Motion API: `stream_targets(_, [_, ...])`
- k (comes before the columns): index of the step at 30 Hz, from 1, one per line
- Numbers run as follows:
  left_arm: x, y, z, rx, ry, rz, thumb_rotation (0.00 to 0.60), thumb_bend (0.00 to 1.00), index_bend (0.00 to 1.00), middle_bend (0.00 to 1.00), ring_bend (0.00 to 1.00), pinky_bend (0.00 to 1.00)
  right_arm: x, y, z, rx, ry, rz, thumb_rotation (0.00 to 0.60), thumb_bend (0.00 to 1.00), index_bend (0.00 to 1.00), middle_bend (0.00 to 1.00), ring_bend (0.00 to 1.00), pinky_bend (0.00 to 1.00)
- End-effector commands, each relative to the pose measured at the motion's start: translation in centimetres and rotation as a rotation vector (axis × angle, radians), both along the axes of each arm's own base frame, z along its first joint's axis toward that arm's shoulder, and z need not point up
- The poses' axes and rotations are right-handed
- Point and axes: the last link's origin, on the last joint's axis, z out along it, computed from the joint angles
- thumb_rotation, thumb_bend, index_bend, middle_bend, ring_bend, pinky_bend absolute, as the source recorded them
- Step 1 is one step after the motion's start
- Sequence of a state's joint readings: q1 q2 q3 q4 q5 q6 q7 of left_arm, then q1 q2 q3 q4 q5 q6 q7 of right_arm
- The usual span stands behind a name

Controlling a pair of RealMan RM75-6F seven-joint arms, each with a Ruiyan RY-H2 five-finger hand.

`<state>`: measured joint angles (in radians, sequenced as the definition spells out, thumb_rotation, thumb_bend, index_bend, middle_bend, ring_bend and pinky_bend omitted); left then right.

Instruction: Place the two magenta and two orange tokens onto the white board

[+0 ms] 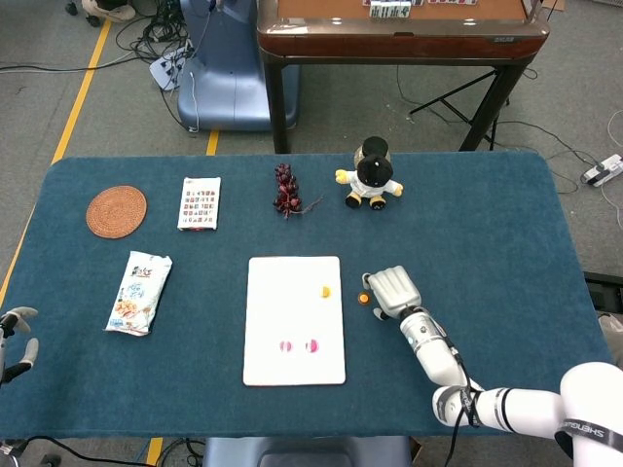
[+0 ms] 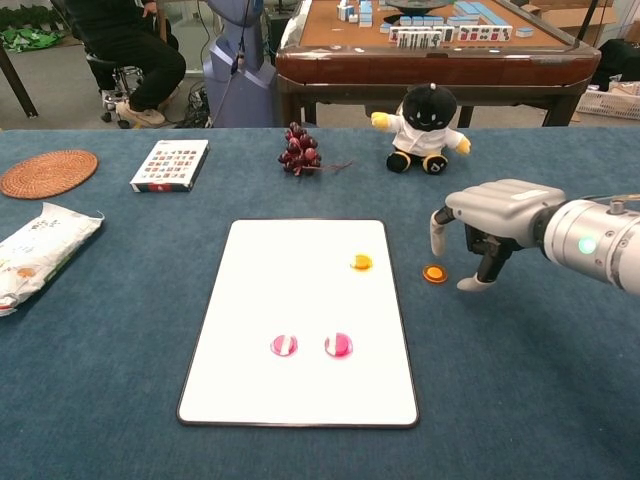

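Right hand [image 2: 487,222] beside orange token [image 2: 434,273], fingers [image 2: 473,283] spread.

left hand [image 1: 14,342] is mostly chopped off by the head view's edge, and the snack bag [image 2: 35,250] runs out of the chest view's frame

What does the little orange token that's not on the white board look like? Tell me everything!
The orange token is a small, flat, round disc, bright orange with a lighter middle in the chest view. It lies flat on the blue table cloth, just past the right edge of the white board, not on it. The right hand is just to the right of it, fingers pointing down on either side. No finger touches it. Nothing else is near it.
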<state>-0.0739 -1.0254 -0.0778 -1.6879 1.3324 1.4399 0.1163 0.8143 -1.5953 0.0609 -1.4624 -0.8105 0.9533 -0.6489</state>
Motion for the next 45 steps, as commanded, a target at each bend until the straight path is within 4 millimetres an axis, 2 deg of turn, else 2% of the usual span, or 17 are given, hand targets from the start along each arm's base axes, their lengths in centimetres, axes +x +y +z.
stream_targets(1, [0.0,0.0,0.0,0.0,0.0,0.001,0.6,0.44,0.4,0.48,0.43,0.53,0.1,0.0,-0.3,0.005,-0.003,0.0,0.6,0.2,0.38,1.0,1.0,1.0])
stream_targets(19, [0.0,-0.1,0.2,0.006,-0.009,0.001,0.6,0.44,0.4,0.48,0.43,0.53,0.6,-0.8,-1.7,0.003,0.022,0.012,0.6,0.21,0.41,1.0,1.0,1.0])
stream_targets(27, [0.0,-0.1,0.4,0.009,-0.011,0.002,0.6,0.44,0.4,0.48,0.43,0.53,0.9,-0.9,-2.1,-0.003,0.009,0.014,0.6,0.31,0.46,1.0,1.0,1.0])
stream_targets(35, [-0.1,-0.1,0.4,0.01,-0.012,0.003,0.6,0.44,0.4,0.48,0.43,0.53,1.2,-0.9,-1.9,-0.012,-0.008,0.027,0.6,0.33,0.51,1.0,1.0,1.0])
stream_targets(41, [-0.1,-0.1,0.4,0.011,-0.012,0.005,0.6,0.44,0.4,0.48,0.43,0.53,2.8,-1.4,-1.1,-0.036,-0.043,0.056,0.6,0.33,0.51,1.0,1.0,1.0])
stream_targets(45, [-0.1,-0.1,0.4,0.015,-0.011,0.004,0.6,0.44,0.4,0.48,0.43,0.53,4.9,-1.8,-0.8,-0.053,-0.059,0.099,0.6,0.33,0.51,1.0,1.0,1.0])
